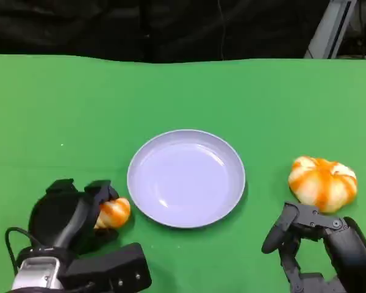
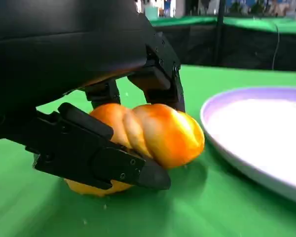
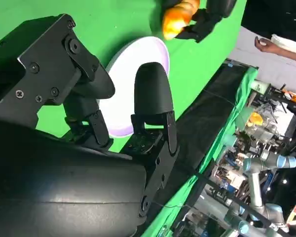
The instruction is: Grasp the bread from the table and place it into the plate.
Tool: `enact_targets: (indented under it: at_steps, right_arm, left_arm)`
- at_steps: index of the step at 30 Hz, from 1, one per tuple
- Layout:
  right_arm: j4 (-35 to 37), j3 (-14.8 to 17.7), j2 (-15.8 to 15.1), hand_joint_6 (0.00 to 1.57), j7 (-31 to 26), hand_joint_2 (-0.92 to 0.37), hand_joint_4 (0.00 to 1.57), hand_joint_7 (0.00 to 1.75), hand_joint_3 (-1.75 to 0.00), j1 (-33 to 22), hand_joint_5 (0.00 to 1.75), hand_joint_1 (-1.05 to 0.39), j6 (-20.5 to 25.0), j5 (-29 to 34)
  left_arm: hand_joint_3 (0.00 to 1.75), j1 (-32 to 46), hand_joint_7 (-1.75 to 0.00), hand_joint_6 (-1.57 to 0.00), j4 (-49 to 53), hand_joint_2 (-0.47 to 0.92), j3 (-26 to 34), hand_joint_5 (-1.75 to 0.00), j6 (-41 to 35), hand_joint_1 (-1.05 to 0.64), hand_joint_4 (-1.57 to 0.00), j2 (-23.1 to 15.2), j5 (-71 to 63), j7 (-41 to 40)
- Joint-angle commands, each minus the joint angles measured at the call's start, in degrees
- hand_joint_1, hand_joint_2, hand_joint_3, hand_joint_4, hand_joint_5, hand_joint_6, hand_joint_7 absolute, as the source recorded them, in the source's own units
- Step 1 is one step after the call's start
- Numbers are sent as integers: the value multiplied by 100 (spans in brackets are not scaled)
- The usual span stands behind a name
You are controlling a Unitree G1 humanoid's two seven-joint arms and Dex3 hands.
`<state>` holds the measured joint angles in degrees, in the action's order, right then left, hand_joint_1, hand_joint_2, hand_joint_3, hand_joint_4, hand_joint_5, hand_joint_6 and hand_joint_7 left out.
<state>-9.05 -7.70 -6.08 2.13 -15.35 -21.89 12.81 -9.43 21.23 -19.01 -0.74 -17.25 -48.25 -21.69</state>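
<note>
A small orange twisted bread (image 1: 115, 212) sits at table level just left of the pale lilac plate (image 1: 186, 178). My left hand (image 1: 70, 213) grips it, with black fingers wrapped over its top and side. The left wrist view shows the bread (image 2: 160, 132) clamped between fingers (image 2: 98, 155), close to the plate's rim (image 2: 222, 106). Whether it is off the cloth I cannot tell. My right hand (image 1: 320, 244) rests at the lower right with its fingers apart and nothing in it. The right wrist view shows the plate (image 3: 133, 74) and, beyond it, the held bread (image 3: 180, 17).
A larger round orange-and-white bun (image 1: 323, 182), shaped like a pumpkin, lies right of the plate, just beyond my right hand. Green cloth (image 1: 79, 110) covers the table up to a dark backdrop. A person's hand (image 3: 269, 45) is beyond the table's left end.
</note>
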Motion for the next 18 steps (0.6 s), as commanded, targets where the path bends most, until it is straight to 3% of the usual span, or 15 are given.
enact_targets:
  at_steps: [1, 4, 7, 8, 12, 18]
  right_arm:
    - [61, 34, -54, 79, -19, -33, 82, 133, -142, 18, 163, 9, -65, -16]
    - [45, 34, -53, 79, -31, -32, 82, 133, -143, 9, 162, 9, -52, 15]
    - [10, 34, -41, 79, -41, -32, 82, 132, -143, -9, 160, 10, 0, 35]
    - [-1, 34, -40, 79, -40, -32, 82, 132, -143, -14, 159, 9, 18, 40]
    - [36, 35, -50, 79, 3, -33, 83, 132, -144, 7, 160, 10, -37, -43]
    - [78, 25, -41, 80, -5, -31, 83, 133, -145, 19, 160, 9, -77, -53]
  left_arm:
    - [24, 178, -135, -75, -429, 84, 59, -175, -173, -19, -76, -99, -151, -310]
    - [28, 210, -132, -80, -456, 85, 34, -175, 76, -17, -78, -63, -172, -808]
    - [75, 164, -132, -83, -377, 66, -36, -175, 464, -17, -81, -97, -195, -1295]
    - [80, 146, -131, -82, -354, 64, -56, -175, 544, -17, -81, -106, -209, -1396]
    - [88, -45, -140, -78, -206, 60, -167, -175, 778, -19, -84, -23, -300, -1749]
    - [105, -528, -124, -83, 121, 55, -356, -175, 1084, -23, -84, 108, -279, -1704]
